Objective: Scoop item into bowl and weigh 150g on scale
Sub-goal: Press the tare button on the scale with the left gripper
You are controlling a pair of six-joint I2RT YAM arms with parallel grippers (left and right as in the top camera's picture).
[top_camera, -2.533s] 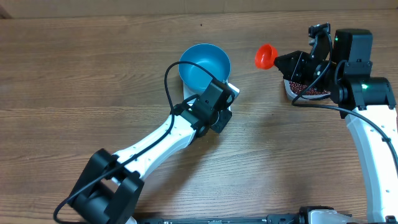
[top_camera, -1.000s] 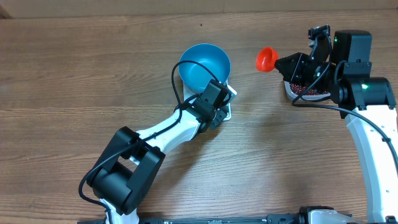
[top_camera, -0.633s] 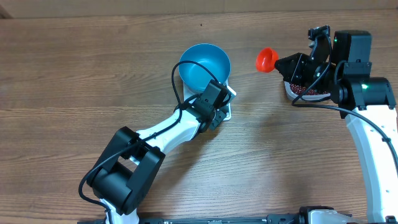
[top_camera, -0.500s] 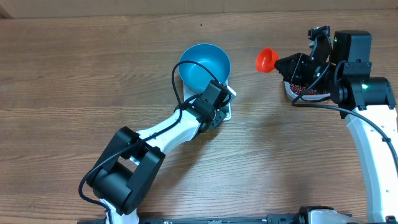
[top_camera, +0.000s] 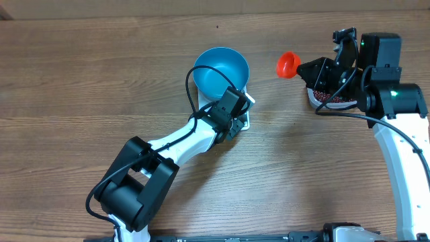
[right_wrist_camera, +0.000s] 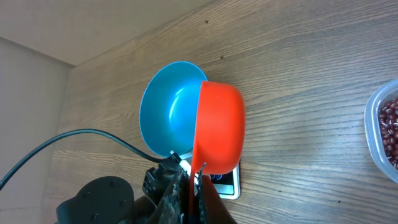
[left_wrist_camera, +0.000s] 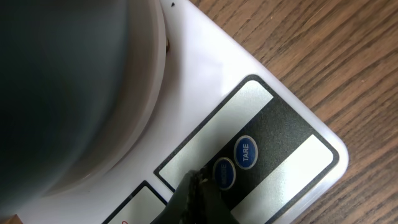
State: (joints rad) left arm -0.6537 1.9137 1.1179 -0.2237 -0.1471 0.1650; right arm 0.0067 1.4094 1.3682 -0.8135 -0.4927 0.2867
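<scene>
**Near field, left wrist view.** My left gripper (left_wrist_camera: 198, 190) has its fingers pressed together into one dark tip. The tip sits on the control strip of the scale (left_wrist_camera: 211, 78), just beside the blue button (left_wrist_camera: 223, 173) that neighbours the TARE button (left_wrist_camera: 245, 152). I cannot tell whether the tip bears down on anything. The bowl (left_wrist_camera: 56, 87) stands on the scale's platform and fills the upper left as a dark blur.

**Middle field, right wrist view.** My right gripper (right_wrist_camera: 189, 186) is pinched on the handle of an orange scoop (right_wrist_camera: 221, 127). I hold the scoop on its side in the air, its rounded back toward the lens. Past it the bright blue bowl stands upright on the white scale, and my left arm reaches in from below.

**Far field.** At the right edge lies a clear tub (right_wrist_camera: 371, 124) holding the dark red beans (right_wrist_camera: 390, 124). Seen from overhead, the scoop hangs between bowl and tub, well apart from the bowl. The tub lies partly under my right wrist, and both tub and scale rest on the wooden table (top_camera: 101, 81).
</scene>
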